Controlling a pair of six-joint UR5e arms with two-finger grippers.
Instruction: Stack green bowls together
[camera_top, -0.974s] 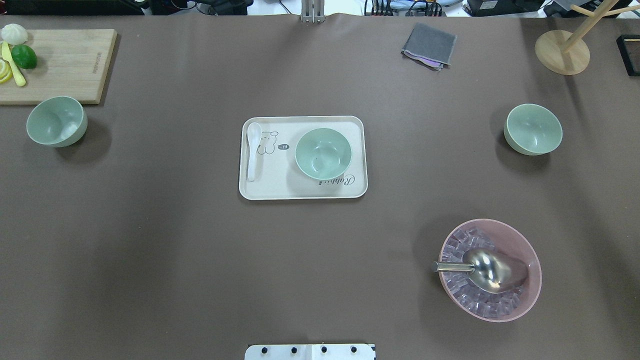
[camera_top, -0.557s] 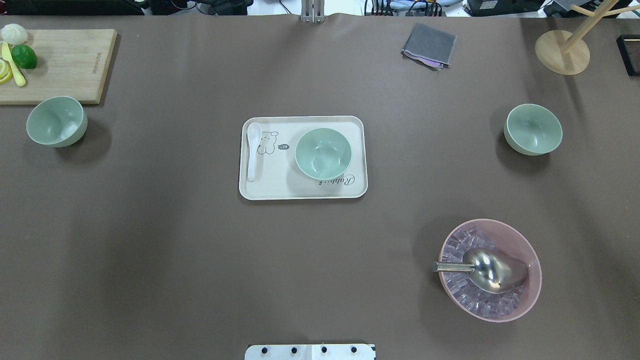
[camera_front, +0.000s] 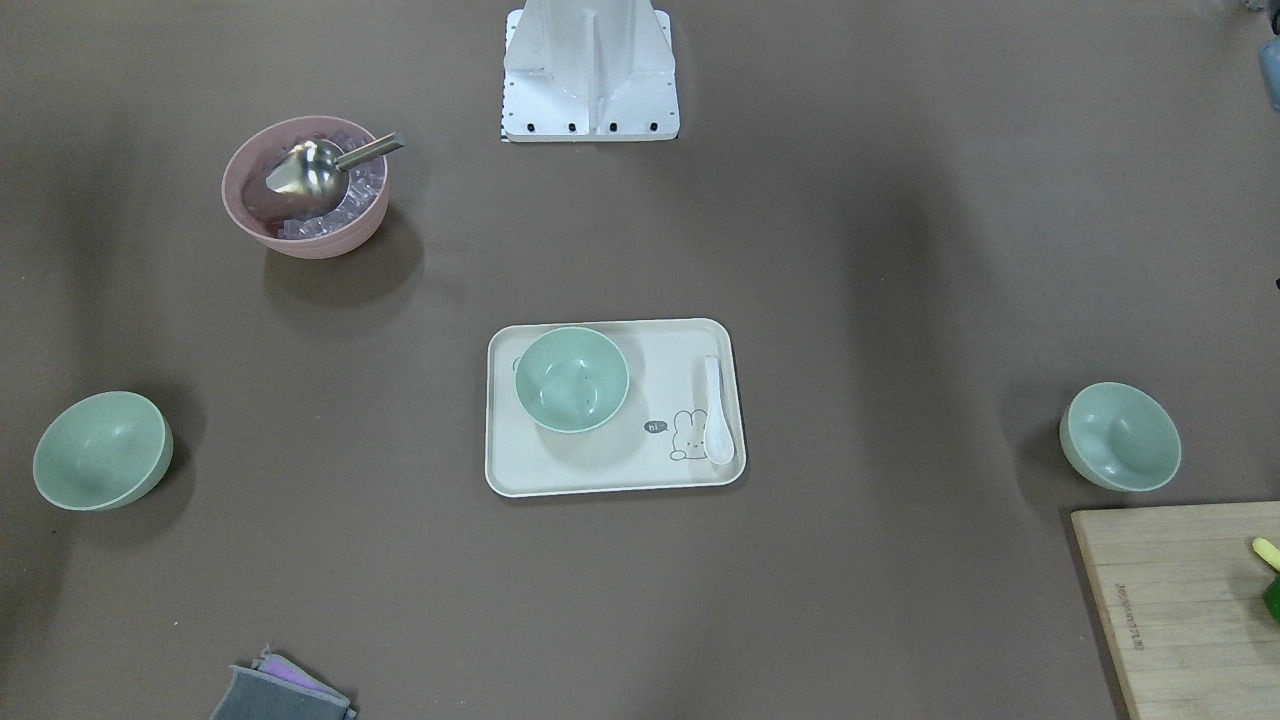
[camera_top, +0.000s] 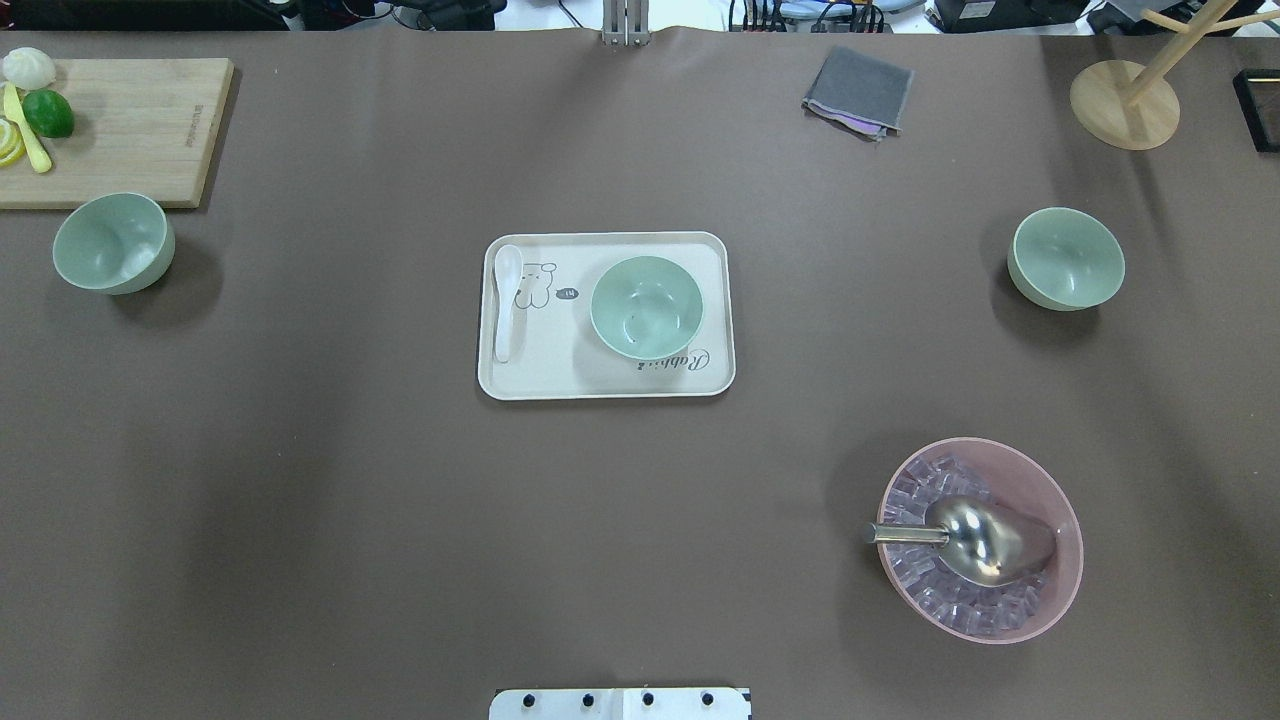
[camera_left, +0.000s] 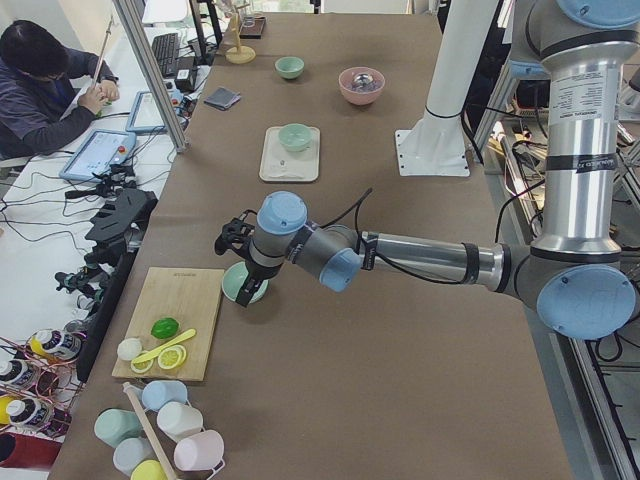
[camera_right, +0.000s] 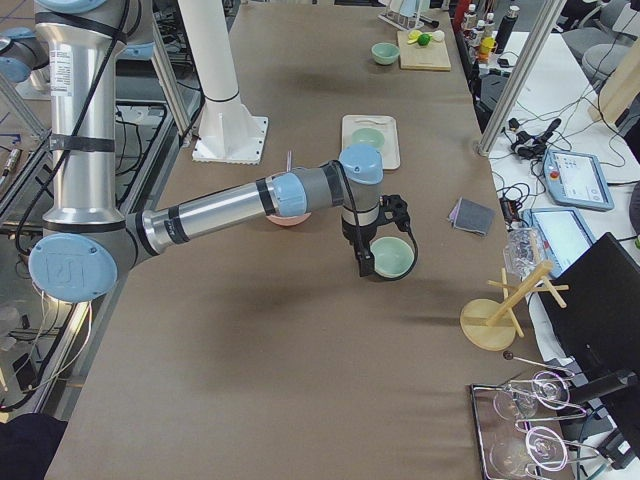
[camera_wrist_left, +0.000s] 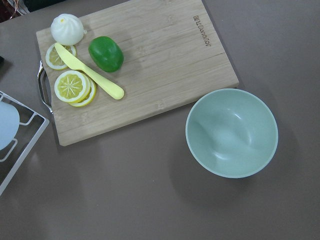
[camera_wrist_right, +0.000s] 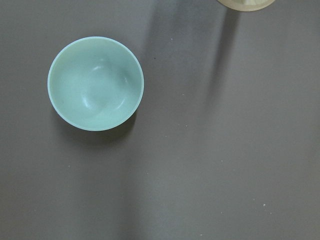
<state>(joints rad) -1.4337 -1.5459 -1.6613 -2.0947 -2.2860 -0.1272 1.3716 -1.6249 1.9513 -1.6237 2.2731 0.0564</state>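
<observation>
Overhead: nothing has shifted against the earlier frames. Middle green bowl (camera_top: 647, 307) sits upright on the tray (camera_top: 600, 388), with the white spoon (camera_top: 506, 300) beside it. Left green bowl (camera_top: 112, 243) is just beside the cutting board (camera_top: 130, 130). Right green bowl (camera_top: 1065, 258) stands on the table (camera_top: 300, 450), well apart from both.
Front-facing: same layout, mirrored.
Exterior left: left gripper (camera_left: 255, 284) hangs over the left green bowl; finger spread cannot be told.
Exterior right: right gripper (camera_right: 397, 220) hangs over the right green bowl; likewise cannot tell.
Wrist views: each looks down into its own bowl, upright.
</observation>
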